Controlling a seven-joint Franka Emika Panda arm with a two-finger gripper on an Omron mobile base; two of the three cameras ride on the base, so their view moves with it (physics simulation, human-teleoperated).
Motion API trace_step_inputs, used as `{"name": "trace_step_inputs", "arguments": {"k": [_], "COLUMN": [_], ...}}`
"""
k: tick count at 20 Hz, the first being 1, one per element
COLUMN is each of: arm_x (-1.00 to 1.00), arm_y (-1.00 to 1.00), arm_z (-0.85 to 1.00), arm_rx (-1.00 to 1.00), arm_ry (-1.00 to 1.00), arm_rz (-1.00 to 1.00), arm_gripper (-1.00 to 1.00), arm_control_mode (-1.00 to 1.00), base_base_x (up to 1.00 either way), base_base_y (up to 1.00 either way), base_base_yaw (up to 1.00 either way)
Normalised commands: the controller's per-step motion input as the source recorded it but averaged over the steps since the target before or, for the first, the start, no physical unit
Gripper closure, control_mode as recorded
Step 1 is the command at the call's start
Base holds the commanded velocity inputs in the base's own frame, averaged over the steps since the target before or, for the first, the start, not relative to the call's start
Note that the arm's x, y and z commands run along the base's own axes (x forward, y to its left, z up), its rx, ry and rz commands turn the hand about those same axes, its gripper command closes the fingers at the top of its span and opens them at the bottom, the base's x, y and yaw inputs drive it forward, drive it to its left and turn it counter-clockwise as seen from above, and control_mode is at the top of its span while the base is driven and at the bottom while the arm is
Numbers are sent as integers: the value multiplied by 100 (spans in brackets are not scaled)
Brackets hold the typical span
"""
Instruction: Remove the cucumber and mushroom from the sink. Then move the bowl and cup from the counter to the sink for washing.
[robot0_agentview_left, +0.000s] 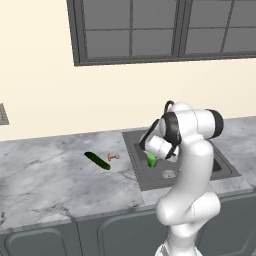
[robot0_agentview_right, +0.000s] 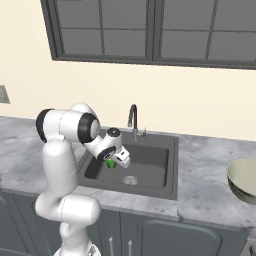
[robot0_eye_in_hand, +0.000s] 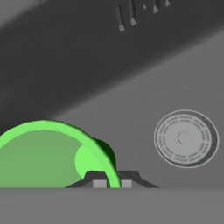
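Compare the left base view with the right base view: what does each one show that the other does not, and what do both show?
Left base view: the slim dark green cucumber and the tiny orange-brown mushroom lying on the marbled counter.

Right base view: the wide pale beige bowl on the counter at the right.

Both: the dark grey sink, with the bright green cup held over it by the tool.

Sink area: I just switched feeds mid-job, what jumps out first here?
The bright green cup stands out, pinched by its rim in the shut gripper and held over the dark sink near the drain. On the counter left of the sink lie the cucumber and the tiny mushroom. The bowl sits on the counter to the sink's right.
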Motion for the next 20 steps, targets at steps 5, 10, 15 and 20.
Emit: {"name": "trace_step_inputs", "arguments": {"k": [5, 10, 15, 20], "arm_x": [18, 19, 21, 22], "arm_y": [7, 2, 3, 7], "arm_z": [-22, -18, -18, -18], "arm_rx": [0, 0, 0, 0], "arm_ry": [0, 0, 0, 0], "arm_rz": [-1, 0, 0, 0], "arm_gripper": [100, 100, 100, 100], "arm_control_mode": [-100, -100, -100, -100], "base_base_x": [0, 0, 0, 0], "base_base_y": [0, 0, 0, 0], "base_base_yaw": [0, 0, 0, 0]}}
